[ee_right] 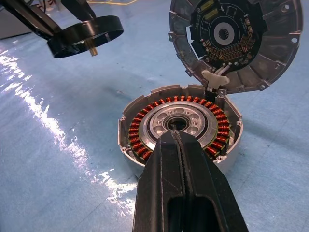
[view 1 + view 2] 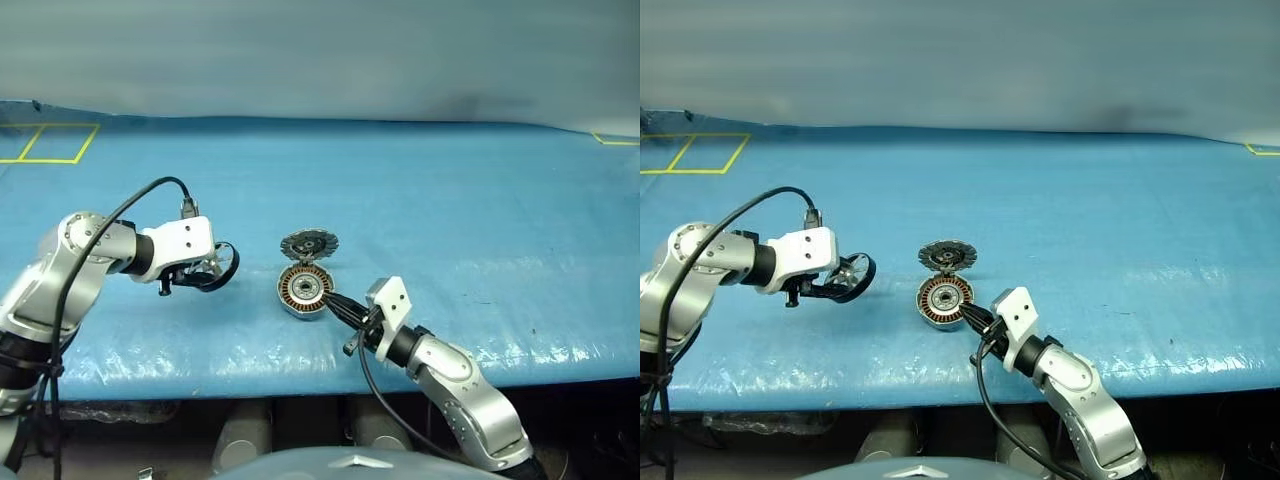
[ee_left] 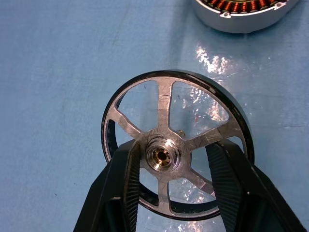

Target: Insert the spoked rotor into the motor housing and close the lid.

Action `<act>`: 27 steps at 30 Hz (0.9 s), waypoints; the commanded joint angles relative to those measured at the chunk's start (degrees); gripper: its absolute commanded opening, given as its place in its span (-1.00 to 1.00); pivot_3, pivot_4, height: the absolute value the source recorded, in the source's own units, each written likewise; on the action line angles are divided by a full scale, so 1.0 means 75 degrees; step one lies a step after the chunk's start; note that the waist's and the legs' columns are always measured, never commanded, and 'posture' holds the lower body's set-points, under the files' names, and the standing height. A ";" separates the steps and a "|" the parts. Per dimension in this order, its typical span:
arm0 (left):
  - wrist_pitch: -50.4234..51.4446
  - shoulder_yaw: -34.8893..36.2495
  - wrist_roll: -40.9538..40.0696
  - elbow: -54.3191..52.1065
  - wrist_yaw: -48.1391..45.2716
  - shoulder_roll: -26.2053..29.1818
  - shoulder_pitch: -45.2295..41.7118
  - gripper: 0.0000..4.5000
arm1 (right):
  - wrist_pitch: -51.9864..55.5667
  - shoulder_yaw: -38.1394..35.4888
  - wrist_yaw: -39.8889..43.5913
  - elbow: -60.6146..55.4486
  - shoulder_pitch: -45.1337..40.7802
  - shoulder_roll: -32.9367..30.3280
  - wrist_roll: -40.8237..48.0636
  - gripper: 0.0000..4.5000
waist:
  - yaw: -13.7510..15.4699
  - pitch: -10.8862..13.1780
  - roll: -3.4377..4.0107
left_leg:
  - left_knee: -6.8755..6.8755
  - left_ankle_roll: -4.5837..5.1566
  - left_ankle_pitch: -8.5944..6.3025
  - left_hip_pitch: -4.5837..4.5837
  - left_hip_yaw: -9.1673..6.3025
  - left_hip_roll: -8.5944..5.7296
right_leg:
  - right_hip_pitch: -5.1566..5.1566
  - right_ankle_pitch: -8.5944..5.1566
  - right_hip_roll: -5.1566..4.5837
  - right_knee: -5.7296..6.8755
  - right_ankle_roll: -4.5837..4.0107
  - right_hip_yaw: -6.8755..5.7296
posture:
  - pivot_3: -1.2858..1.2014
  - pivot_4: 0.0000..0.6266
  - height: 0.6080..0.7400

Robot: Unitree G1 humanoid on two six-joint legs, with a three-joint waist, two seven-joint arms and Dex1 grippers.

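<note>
The blue table cover (image 2: 480, 200) spreads wide and glossy, with yellow tape lines (image 2: 50, 143) at its far left corner, well away from the motor housing (image 2: 303, 291). The motor housing sits near the cover's front edge, its copper windings exposed, and serves as the landmark. Its lid (image 2: 309, 243) stands upright on the hinge at the housing's far side, dark segments facing forward, so the opening is free from above.

The right gripper (image 1: 179, 145), fingers pressed fully together and empty, lies at the housing's near rim, tips reaching over the windings; it looks to be steadying the can, yet it may crowd the drop.

Left of the housing, clear of the cover, the left gripper (image 3: 169, 162) is about half open, clamped on the spoked rotor (image 3: 176, 145), fingers gripping through the cut-outs either side of the hub. The rotor looks rigid, light, smooth metal, probably slippery; holding near the hub seems sound. Its short shaft must meet the centre bearing squarely.
</note>
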 commanded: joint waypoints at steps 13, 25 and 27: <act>0.0064 -0.1428 -0.0398 -0.0274 0.0073 -0.1579 -0.1498 -0.20 | -0.1236 -0.0897 0.0417 0.0106 0.0883 -0.0087 0.0329 -1.00 | 0.0016 0.0008 -0.0015 | 0.0006 0.0001 0.0000 0.0000 0.0008 -0.0001 | 0.0003 0.0002 0.0002 0.0002 0.0004 0.0004 | 0.03 -0.52 1.00; -0.0330 -0.2385 0.0263 0.0678 0.0149 -0.2313 -0.2475 -0.20 | -0.1662 -0.0828 0.0509 0.0588 0.1027 -0.0018 0.0084 -1.00 | 0.0002 0.0010 -0.0016 | 0.0008 0.0001 0.0001 0.0003 0.0011 -0.0001 | 0.0005 0.0002 0.0003 0.0003 0.0005 0.0010 | 0.03 -0.52 1.00; -0.0417 -0.2478 0.0380 0.0802 0.0114 -0.2344 -0.2560 -0.20 | -0.1683 -0.0825 0.0502 0.0597 0.1028 -0.0004 0.0083 -1.00 | 0.0006 0.0010 -0.0017 | 0.0008 0.0001 0.0001 0.0002 0.0011 -0.0002 | 0.0006 0.0002 0.0002 0.0001 0.0005 0.0010 | 0.03 -0.52 1.00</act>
